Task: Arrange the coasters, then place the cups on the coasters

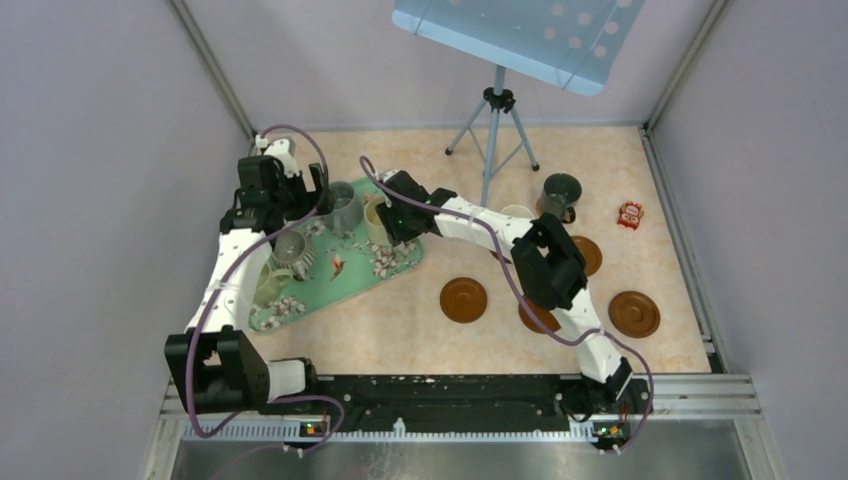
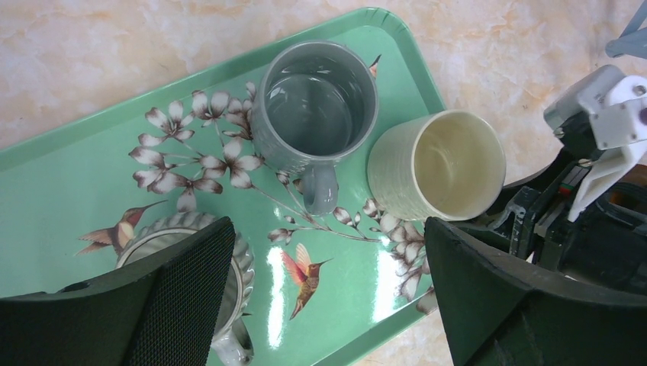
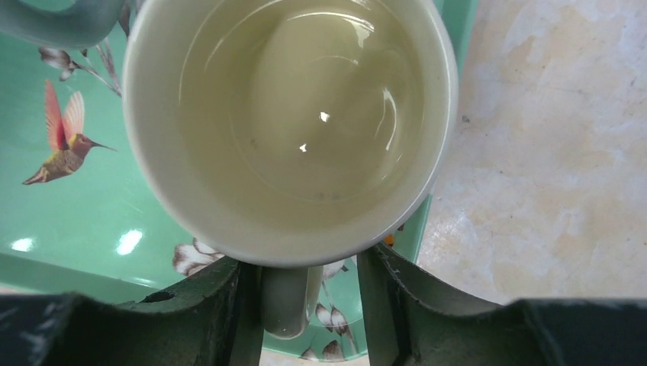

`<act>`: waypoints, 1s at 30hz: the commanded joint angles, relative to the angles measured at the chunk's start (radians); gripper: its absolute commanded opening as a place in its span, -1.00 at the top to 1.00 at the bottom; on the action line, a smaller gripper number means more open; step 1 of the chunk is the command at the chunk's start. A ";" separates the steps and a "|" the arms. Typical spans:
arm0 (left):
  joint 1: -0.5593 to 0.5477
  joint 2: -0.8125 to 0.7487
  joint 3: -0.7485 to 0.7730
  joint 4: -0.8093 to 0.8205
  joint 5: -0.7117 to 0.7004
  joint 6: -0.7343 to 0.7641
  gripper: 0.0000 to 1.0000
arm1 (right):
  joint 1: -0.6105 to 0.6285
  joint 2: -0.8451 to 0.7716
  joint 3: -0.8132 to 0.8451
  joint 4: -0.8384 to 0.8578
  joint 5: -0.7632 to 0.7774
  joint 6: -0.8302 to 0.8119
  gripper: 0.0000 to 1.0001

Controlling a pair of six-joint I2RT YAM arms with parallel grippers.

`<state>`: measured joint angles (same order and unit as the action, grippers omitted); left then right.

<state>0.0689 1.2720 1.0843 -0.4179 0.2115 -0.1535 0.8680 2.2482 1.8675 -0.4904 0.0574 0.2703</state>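
Observation:
A cream cup point(image 3: 290, 114) stands at the right end of the green floral tray point(image 1: 350, 275). My right gripper point(image 3: 305, 267) is open and straddles the cup's handle point(image 3: 288, 301): the left finger touches the handle and a gap shows at the right finger. My left gripper point(image 2: 328, 290) hangs wide open over the tray, holding nothing. A grey-blue cup point(image 2: 317, 107) and the cream cup point(image 2: 446, 164) stand ahead of it, and a ribbed grey cup point(image 2: 179, 223) sits under its left finger. Brown coasters point(image 1: 463, 299) point(image 1: 634, 313) lie on the table to the right.
A pale green cup point(image 1: 268, 285) stands at the tray's near left end. A dark green cup point(image 1: 560, 195) and a small red packet point(image 1: 630, 214) sit at the back right. A tripod point(image 1: 495, 130) stands behind. The right arm hides parts of two more coasters point(image 1: 590, 255) point(image 1: 537, 320).

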 commanded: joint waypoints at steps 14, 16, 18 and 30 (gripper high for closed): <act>0.015 -0.013 -0.011 0.058 0.011 0.003 -0.97 | -0.018 0.015 0.107 -0.040 -0.111 -0.077 1.00; 0.016 -0.021 -0.012 0.056 0.006 0.007 -0.97 | -0.020 -0.024 0.073 -0.017 -0.115 -0.097 1.00; 0.015 -0.029 -0.014 0.056 0.001 0.011 -0.97 | -0.022 -0.079 0.022 0.023 -0.111 -0.122 1.00; 0.016 -0.037 -0.017 0.057 -0.007 0.034 -0.97 | -0.064 -0.364 -0.119 0.045 -0.352 -0.234 1.00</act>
<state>0.0784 1.2716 1.0748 -0.4030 0.2077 -0.1310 0.8215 2.0872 1.7462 -0.5404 -0.1776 0.0948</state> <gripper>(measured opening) 0.987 0.208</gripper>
